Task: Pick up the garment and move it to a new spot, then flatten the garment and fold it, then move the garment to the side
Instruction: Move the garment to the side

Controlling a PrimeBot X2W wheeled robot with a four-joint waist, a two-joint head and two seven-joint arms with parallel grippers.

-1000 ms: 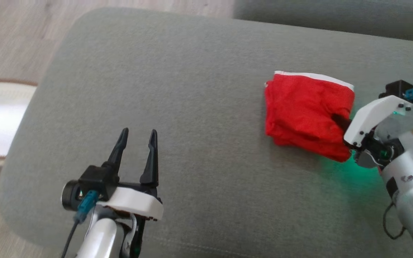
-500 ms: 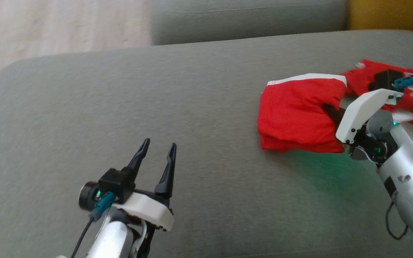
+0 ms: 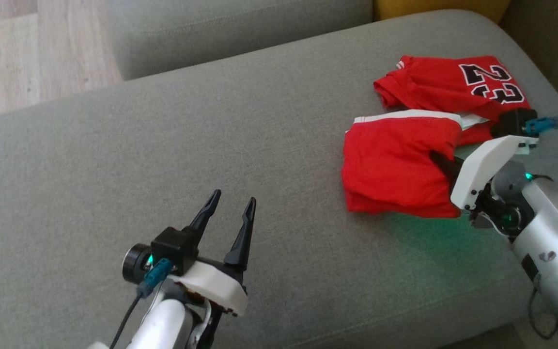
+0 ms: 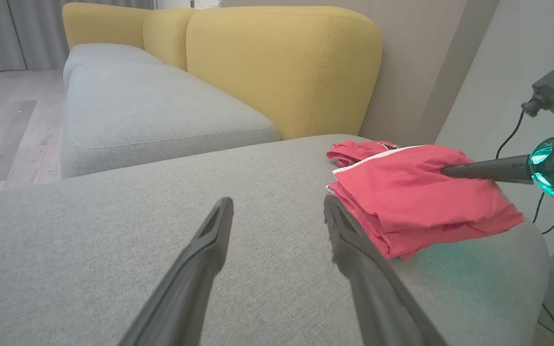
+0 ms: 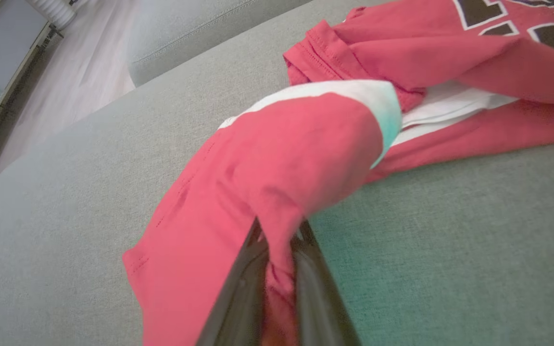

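The garment is a folded red piece with a white band, lying on the grey sofa cushion at the right. My right gripper is shut on its right edge, and red cloth is pinched between the fingers in the right wrist view. The left wrist view has the garment at the right, with the right gripper's dark finger on top of it. My left gripper hangs open and empty over bare cushion, well left of the garment; its jaws stand apart.
A second red jersey with the number 23 lies crumpled just behind the garment, touching its white band. The cushion's right edge falls away close to my right arm. A yellow backrest and another grey seat stand beyond. Wooden floor shows far left.
The head camera has swung, bringing the numbered jersey into view. My right gripper has kept its hold on the garment, which now lies close against that jersey. The left gripper stays open.
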